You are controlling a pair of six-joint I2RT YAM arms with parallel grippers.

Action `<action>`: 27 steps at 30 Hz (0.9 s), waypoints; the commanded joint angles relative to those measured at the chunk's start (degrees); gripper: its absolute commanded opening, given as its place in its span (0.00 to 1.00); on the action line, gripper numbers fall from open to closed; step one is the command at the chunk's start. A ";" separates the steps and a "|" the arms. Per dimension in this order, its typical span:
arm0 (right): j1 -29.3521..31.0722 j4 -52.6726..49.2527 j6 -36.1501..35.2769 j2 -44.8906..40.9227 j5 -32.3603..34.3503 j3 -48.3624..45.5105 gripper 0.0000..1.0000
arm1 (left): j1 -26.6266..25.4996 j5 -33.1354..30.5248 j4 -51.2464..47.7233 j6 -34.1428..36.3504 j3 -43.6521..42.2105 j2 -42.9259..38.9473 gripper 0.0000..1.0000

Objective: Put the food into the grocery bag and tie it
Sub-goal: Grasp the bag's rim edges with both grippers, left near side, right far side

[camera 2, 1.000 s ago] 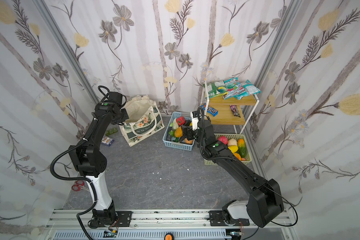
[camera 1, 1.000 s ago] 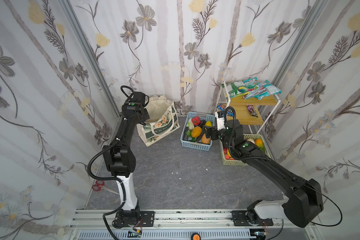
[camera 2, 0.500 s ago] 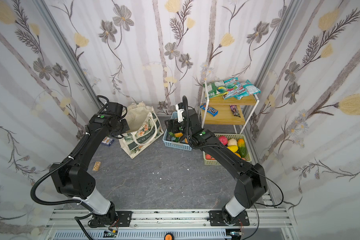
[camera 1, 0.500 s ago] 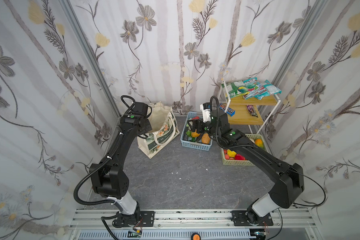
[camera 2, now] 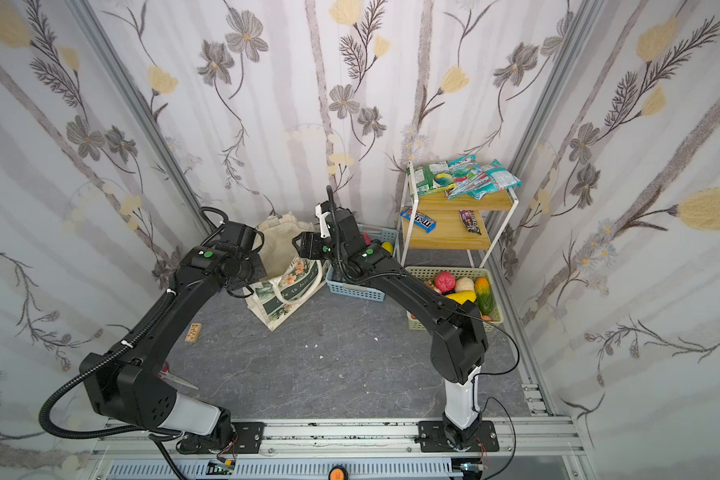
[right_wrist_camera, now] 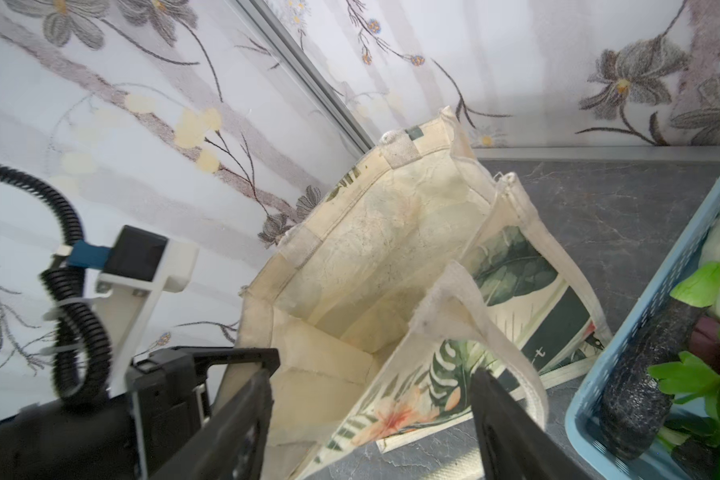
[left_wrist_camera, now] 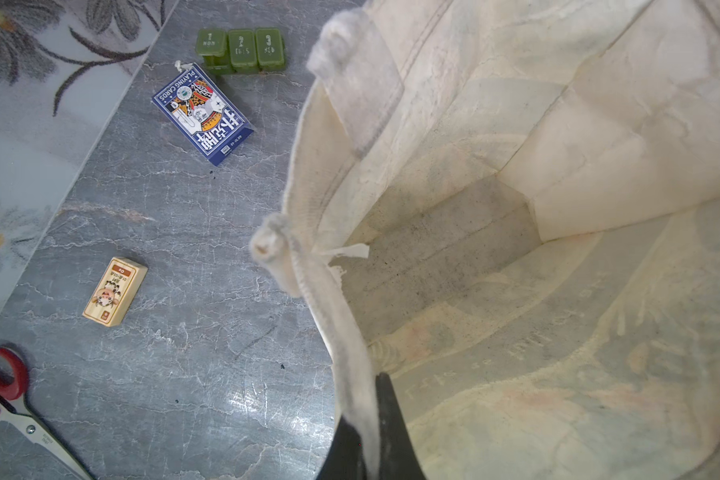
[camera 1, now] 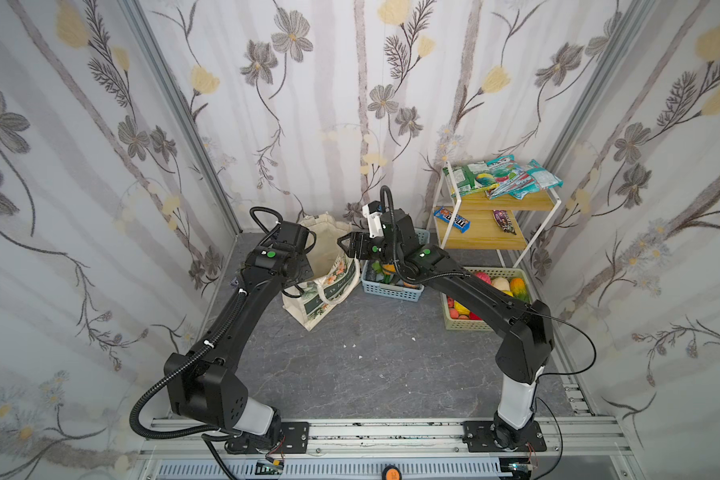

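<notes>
Two arms meet at the cream canvas grocery bag with floral print [camera 1: 329, 291], left of centre in both top views. At the upper left of the left wrist view we read "PLAYING CARDS" on a blue card box [left_wrist_camera: 202, 112] and "1 MON" on a dark green pill case [left_wrist_camera: 242, 50]. The print on the small wooden block [left_wrist_camera: 115, 291] is too small for us.

Right of these, the left gripper [left_wrist_camera: 368, 415] is clamped on the bag's cream rim, and the inside shows no food. We judge the canvas light and limp. It will sag wherever nothing holds it, so we would take it by the hemmed rim or the loop handles.

Further right, the right gripper [right_wrist_camera: 373, 374] hangs at the bag's mouth, jaws apart and empty. On the bag's dark green band we make out "is full of".

Right again, the plastic toy fruits and vegetables [camera 2: 445, 281] lie in a light blue perforated plastic basket [camera 1: 391, 291] and a pale yellow perforated basket [camera 1: 468, 325]. We expect them hard, light and smooth, best pinched across the middle.

At upper right, a flat green crinkly snack packet [camera 1: 468, 178], likely slippery, lies atop a wooden shelf [camera 1: 487, 239]. A blue candy packet [camera 1: 452, 219] below seems to read "m&m's".
</notes>
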 commanded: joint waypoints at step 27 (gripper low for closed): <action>1.97 -9.14 -4.95 6.90 -2.68 3.82 0.14 | -1.79 -9.94 -12.08 12.85 14.02 -0.58 0.68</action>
